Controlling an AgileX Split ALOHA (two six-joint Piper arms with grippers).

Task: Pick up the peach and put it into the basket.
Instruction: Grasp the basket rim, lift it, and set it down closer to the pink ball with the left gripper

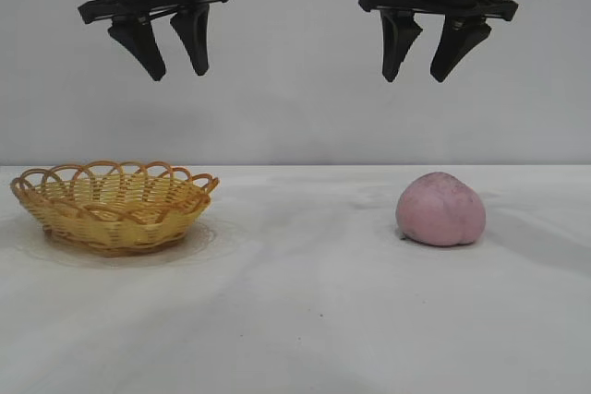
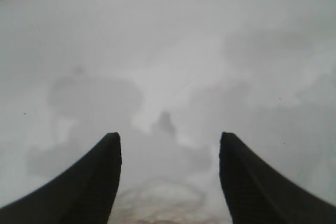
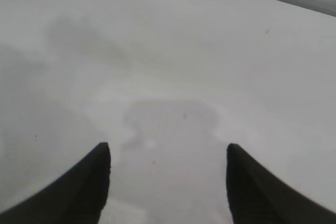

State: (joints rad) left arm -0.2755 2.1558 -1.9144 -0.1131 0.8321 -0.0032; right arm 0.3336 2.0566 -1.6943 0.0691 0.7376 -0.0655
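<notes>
The dusty pink peach [image 1: 441, 209] sits on the white table at the right. The yellow wicker basket [image 1: 113, 203] with a looped orange-brown rim stands at the left and holds nothing. My left gripper [image 1: 180, 73] hangs high above the basket, open and empty. My right gripper [image 1: 413, 77] hangs high above the peach, open and empty. In the left wrist view the open gripper [image 2: 169, 140] looks down on the table, with a blurred bit of the basket rim [image 2: 160, 203] between its fingers. In the right wrist view the open gripper [image 3: 168, 150] shows only bare table; the peach is out of view there.
The white table [image 1: 305, 302] runs across the whole exterior view, with a plain grey wall behind it. Nothing else stands between the basket and the peach.
</notes>
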